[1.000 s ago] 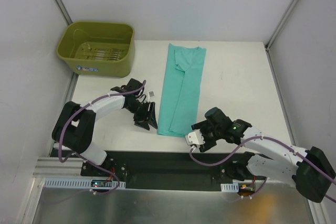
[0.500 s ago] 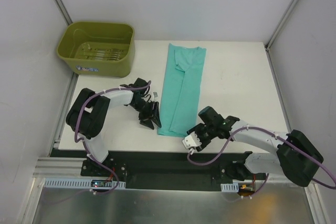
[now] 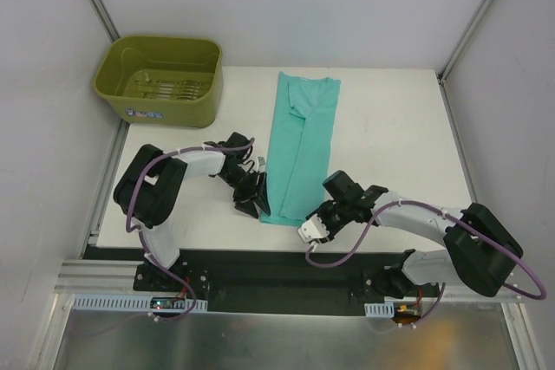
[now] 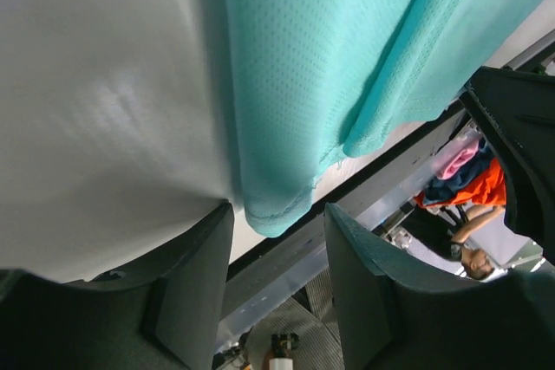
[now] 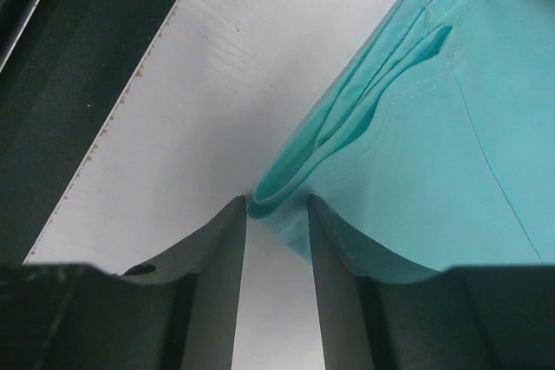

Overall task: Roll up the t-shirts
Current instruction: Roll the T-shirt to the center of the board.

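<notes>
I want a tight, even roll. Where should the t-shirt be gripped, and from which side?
Best by the two corners of its near hem, coming in low from the table's near edge. The t-shirt lies flat, folded into a long narrow strip, with that short end nearest the arms.

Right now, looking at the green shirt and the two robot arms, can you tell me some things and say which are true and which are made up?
1. The t-shirt lies folded into a long strip on the table. True.
2. The t-shirt is inside the olive tub. False: the tub stands apart at the far left corner, and the shirt is on the table.
3. The left gripper has its fingers on either side of the shirt's near left corner. True.
4. The right gripper is up at the collar end. False: it is at the shirt's near right corner.
5. The shirt is already rolled up. False: it lies flat, not yet rolled.
</notes>
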Tool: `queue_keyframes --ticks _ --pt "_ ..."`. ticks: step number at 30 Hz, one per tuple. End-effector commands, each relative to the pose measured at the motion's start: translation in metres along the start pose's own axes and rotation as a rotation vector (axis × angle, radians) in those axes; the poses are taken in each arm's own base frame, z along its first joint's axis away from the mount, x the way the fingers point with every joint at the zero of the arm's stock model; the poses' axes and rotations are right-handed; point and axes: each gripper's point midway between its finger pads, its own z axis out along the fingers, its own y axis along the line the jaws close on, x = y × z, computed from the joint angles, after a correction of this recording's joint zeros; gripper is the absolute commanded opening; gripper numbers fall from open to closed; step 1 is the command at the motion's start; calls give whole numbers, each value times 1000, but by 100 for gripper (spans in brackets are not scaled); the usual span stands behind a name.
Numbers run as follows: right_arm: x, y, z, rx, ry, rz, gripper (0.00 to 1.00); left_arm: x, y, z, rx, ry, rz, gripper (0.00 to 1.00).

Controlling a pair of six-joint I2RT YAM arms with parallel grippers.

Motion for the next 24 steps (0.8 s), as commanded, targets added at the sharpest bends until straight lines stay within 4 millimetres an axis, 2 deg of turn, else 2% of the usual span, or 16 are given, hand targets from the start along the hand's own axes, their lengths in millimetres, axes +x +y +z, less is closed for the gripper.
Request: queue_keyframes --ticks 1,5,8,12,13,15,16,20,24 --pt "-5 8 -1 -53 -21 -16 37 6 1 13 -26 42 -20 46" --pt "-3 14 -3 -61 -9 -19 34 10 -2 20 -27 69 -25 41" --pt "-2 16 -2 -71 6 -10 31 10 -2 22 -29 74 -32 32" --pt "-2 13 1 -69 28 4 24 8 -5 21 -20 73 -26 27" --pt "-2 12 2 -68 32 1 18 7 -7 20 -16 69 -23 24" --pt "-4 11 1 -63 32 21 11 7 -10 19 -2 71 -8 16" --pt "-5 14 -1 -71 32 36 7 5 -14 17 7 63 9 2" --pt "-14 17 -16 -44 21 167 4 -1 -28 10 45 40 52 0" --pt "-23 9 -37 -2 13 340 2 -6 -44 0 81 12 91 0"
